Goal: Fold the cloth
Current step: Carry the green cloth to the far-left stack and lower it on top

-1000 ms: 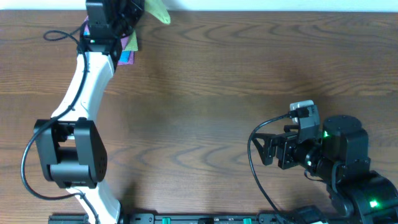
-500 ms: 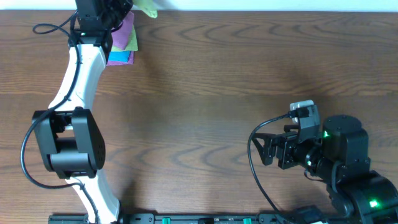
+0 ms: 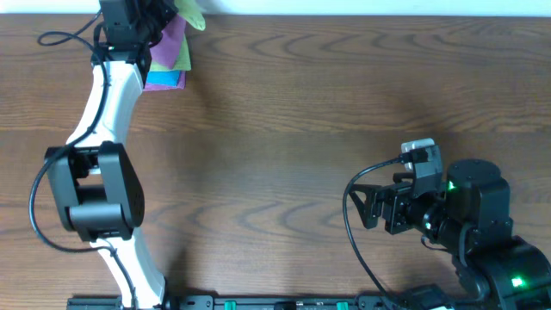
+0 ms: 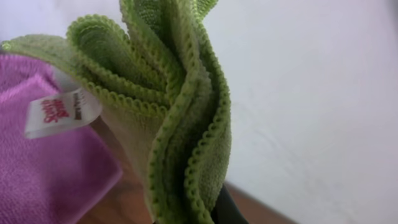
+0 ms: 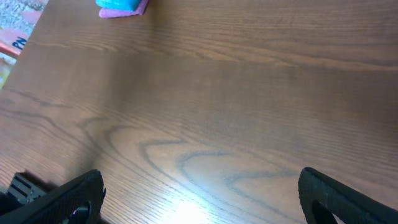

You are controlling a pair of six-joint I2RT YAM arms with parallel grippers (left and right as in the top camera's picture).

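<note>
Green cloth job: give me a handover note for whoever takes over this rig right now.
Left gripper: shut on the bunched green microfibre cloth, held at the far left corner of the wooden table.
Right gripper: open, empty, at the near right side.
A purple cloth and a blue cloth lie together beside the left arm.
Done: green cloth grasped.
Left: lay it on the stack of cloths and fold it; no fold made yet.

Brown wood-grain table (image 3: 284, 129) meets a white wall (image 4: 311, 93).
</note>
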